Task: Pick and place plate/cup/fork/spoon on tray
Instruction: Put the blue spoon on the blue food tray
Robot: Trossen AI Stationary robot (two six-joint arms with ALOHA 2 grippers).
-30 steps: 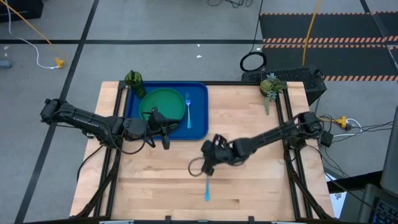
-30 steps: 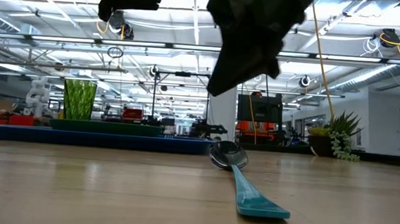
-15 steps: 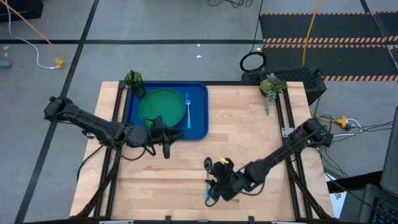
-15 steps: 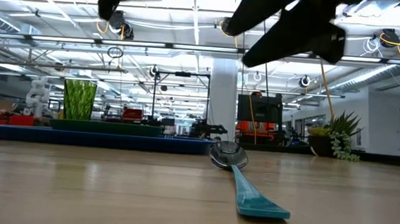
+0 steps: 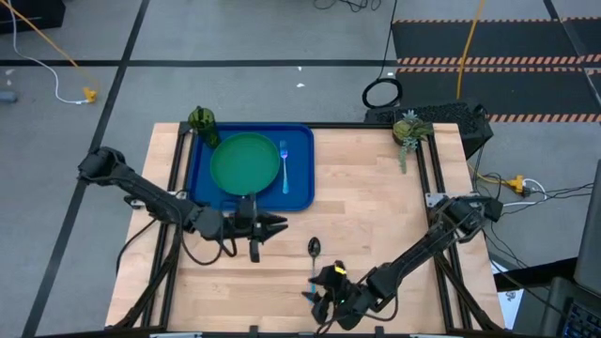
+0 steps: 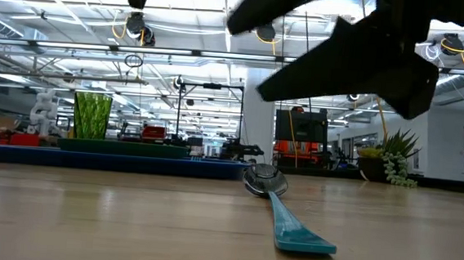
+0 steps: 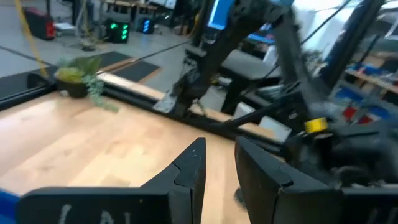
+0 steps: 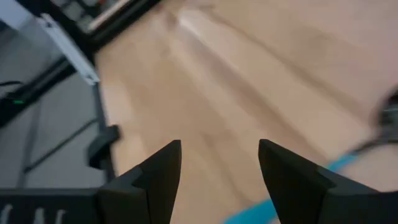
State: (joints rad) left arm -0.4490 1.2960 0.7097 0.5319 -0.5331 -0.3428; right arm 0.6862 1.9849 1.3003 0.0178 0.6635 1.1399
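The blue tray (image 5: 300,188) lies at the table's far left. On it rest the green plate (image 5: 246,162) and the fork (image 5: 284,167). The green cup (image 5: 202,120) stands upright at the tray's far left corner and also shows in the low view (image 6: 91,116). The spoon (image 6: 280,205) lies flat on the wood near the table's near edge, with its dark bowl (image 5: 314,247) toward the tray. My right gripper (image 5: 317,299) is open and hovers above the spoon's blue handle (image 8: 249,214). My left gripper (image 5: 279,223) hovers just near of the tray, fingers narrowly apart (image 7: 219,158), holding nothing.
A small potted plant (image 5: 408,130) stands at the table's far right corner. Bare wood (image 5: 376,207) lies between the tray and the right arm. The table's near edge is close behind my right gripper.
My right gripper has swung from above the spoon's bowl toward the table's near edge and now stands over the handle end. My left gripper has drawn back from over the tray toward the near edge and a little to the right. The spoon has not moved.
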